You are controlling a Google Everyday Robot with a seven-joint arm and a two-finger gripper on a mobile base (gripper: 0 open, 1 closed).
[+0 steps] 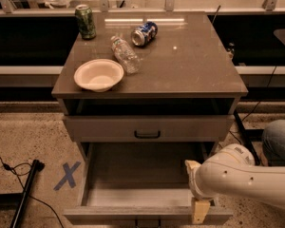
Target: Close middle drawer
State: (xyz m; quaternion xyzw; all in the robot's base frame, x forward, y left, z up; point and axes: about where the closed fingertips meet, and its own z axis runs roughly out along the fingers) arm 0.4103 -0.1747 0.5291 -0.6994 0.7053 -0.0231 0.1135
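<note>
Middle drawer (133,214): pulled far out below the shut upper drawer (180,127); inside bare.
Gripper (195,189): at the drawer's right front corner, fingers spread, one inside, one over the front rim.
Cabinet top (190,65): white bowl (99,74), plastic bottle (125,55) lying, blue can (144,33) lying, green can (85,21) upright.
Floor: blue tape X (67,175), left.

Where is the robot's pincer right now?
The pincer is at the lower right of the camera view, at the right front corner of the pulled-out middle drawer, below the closed top drawer.
</note>
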